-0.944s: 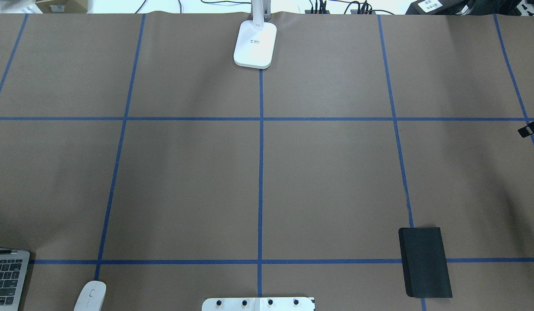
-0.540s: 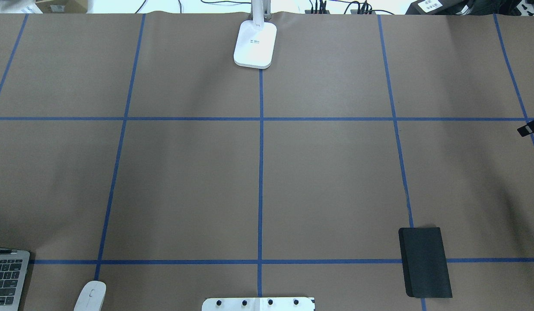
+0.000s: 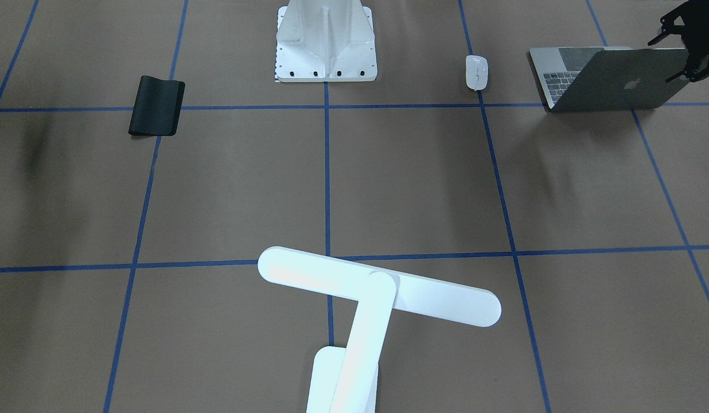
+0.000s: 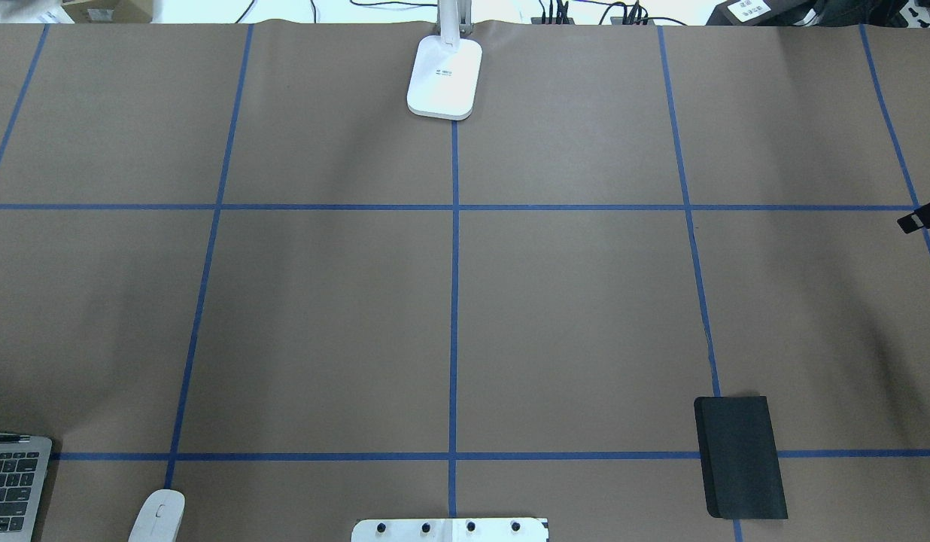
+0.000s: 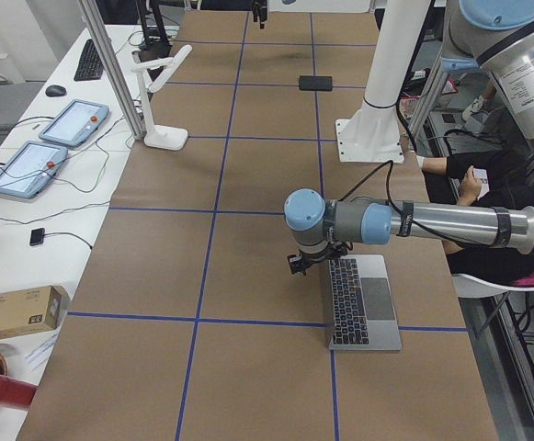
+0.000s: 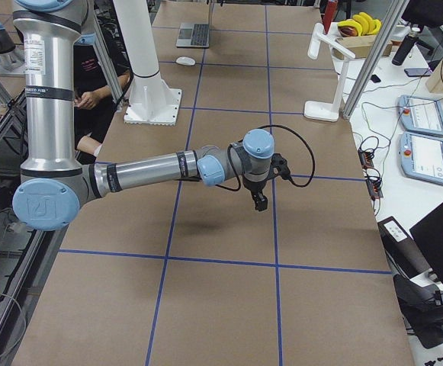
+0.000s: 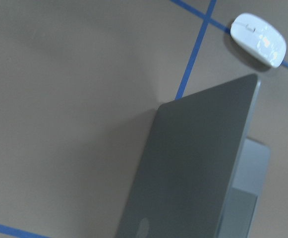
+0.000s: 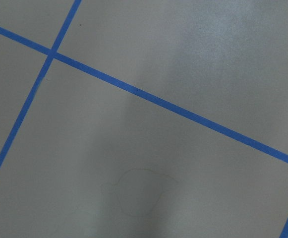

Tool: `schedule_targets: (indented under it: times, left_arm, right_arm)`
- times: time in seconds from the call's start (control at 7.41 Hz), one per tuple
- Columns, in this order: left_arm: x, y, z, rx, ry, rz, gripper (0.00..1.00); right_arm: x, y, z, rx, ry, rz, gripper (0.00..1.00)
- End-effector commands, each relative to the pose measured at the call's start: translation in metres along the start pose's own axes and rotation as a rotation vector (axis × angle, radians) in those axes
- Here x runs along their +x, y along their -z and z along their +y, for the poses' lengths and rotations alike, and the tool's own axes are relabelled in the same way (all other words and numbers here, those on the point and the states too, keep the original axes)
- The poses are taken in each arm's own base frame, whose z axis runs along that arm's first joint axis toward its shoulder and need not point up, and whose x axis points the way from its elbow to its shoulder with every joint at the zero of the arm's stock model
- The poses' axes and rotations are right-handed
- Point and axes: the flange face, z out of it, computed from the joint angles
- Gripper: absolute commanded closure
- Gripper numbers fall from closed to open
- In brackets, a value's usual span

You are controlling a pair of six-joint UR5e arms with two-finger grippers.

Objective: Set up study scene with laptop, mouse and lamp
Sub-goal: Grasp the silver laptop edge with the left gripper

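Observation:
The grey laptop (image 3: 607,77) stands open near the robot's base on its left side, partly cut off at the overhead view's lower left corner (image 4: 10,482). In the front-facing view my left gripper (image 3: 676,54) hovers at the lid's outer edge, fingers spread and holding nothing. The left wrist view shows the lid (image 7: 193,163) from above and the white mouse (image 7: 259,39) beyond it. The mouse (image 3: 476,72) lies beside the laptop. The white lamp (image 4: 445,77) stands at the far middle edge, its bar head (image 3: 377,287) extended. My whole right gripper (image 4: 920,218) shows in the right view; it is open.
A black mat (image 4: 740,457) lies near the base on the robot's right. The white ribbed pedestal (image 3: 326,40) stands at the middle of the near edge. A person (image 5: 469,184) sits behind the robot. Tablets (image 5: 73,124) and cables lie on the side table beyond the lamp.
The tip of my right gripper at the overhead view's right edge has shifted slightly away from the robot. Laptop, mouse, lamp and mat have not moved.

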Motion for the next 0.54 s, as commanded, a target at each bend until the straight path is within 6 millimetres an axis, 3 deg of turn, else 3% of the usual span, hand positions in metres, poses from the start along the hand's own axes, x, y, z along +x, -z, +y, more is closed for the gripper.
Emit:
schedule_targets:
  times: [0.0,0.4]
  left_arm:
    - [0.006,-0.005,0.007,-0.009,-0.026,0.013,0.08]
    - [0.010,0.002,-0.014,-0.001,-0.108,0.005,0.21]
  right_arm:
    - [0.000,0.000,0.000,-0.001,-0.001,0.000,0.00]
    - [0.003,-0.002,0.001,-0.005,-0.005,0.000,0.00]
